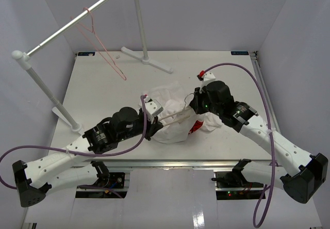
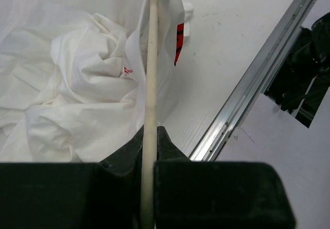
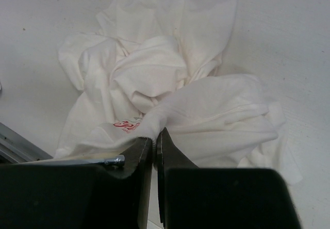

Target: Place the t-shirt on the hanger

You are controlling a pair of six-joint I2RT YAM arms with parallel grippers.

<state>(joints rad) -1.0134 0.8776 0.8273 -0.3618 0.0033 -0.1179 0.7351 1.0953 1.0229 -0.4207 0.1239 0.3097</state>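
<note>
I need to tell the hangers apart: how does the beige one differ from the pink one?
The beige hanger has a thick bar; the pink hanger is thin wire. The beige hanger is clamped in the left end effector, its bar against the t-shirt; the pink hanger hangs free on the rail.

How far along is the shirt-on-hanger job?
Roughly midway. Done: the left gripper is shut on the hanger by one bar, and the right gripper pinches a fold of the t-shirt. In hand: the bar runs in among the cloth, so threading looks underway. Left: the t-shirt lies crumpled on the table, not draped over the hanger.
</note>
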